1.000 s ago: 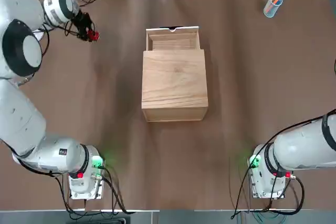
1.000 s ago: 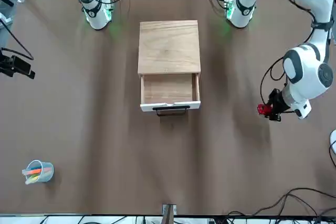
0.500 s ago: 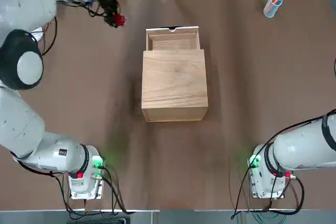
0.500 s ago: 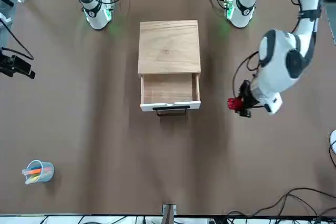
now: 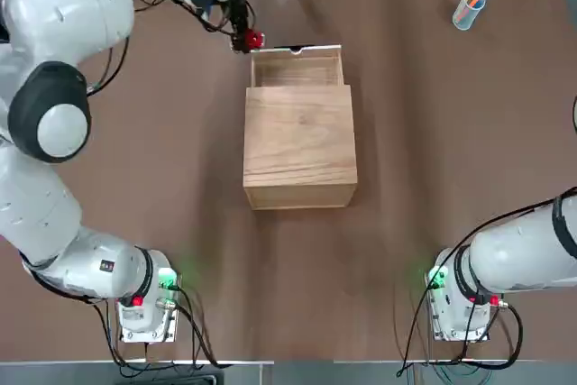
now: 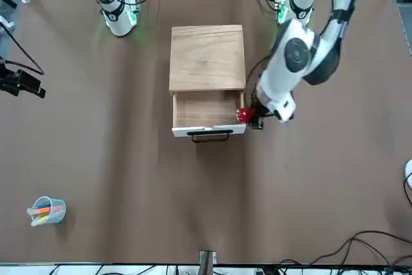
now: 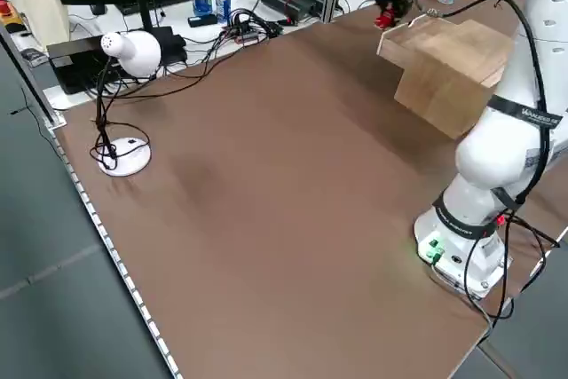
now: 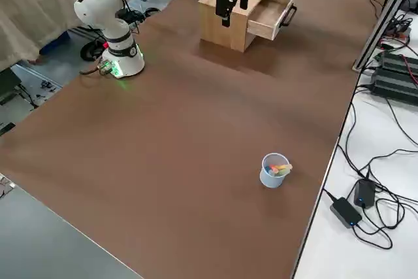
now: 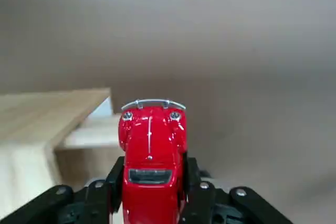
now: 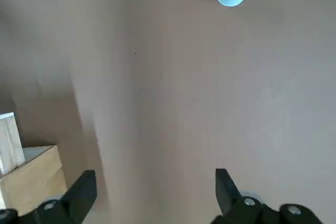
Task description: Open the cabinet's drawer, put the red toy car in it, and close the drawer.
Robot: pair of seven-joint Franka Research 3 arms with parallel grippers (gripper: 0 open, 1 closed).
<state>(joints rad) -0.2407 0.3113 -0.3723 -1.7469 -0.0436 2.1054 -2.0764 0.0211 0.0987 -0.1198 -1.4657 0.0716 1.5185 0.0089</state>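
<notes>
The light-wood cabinet (image 5: pixel 299 146) stands mid-table, and its drawer (image 5: pixel 297 68) is pulled open on the far side and holds nothing. My left gripper (image 5: pixel 242 32) is shut on the red toy car (image 5: pixel 250 40). It holds the car in the air at the drawer's far-left corner, over the side wall (image 6: pixel 241 109). In the left wrist view the car (image 9: pixel 151 156) sits between the black fingers (image 9: pixel 105 195), nose pointing away, with the drawer's edge behind it. My right gripper (image 10: pixel 155 190) hangs open high over the table's right side, holding nothing.
A blue cup of coloured pens (image 5: pixel 469 6) stands at the far right corner of the table. A white desk lamp (image 7: pixel 124 51) and cables are on the table near the left edge. The lamp's white base (image 6: pixel 408 173) shows at the far-left edge. Brown tabletop (image 5: pixel 433 151) surrounds the cabinet.
My left gripper has carried the red car to the right, from the table's far-left area to the open drawer's left corner. The right arm has not moved.
</notes>
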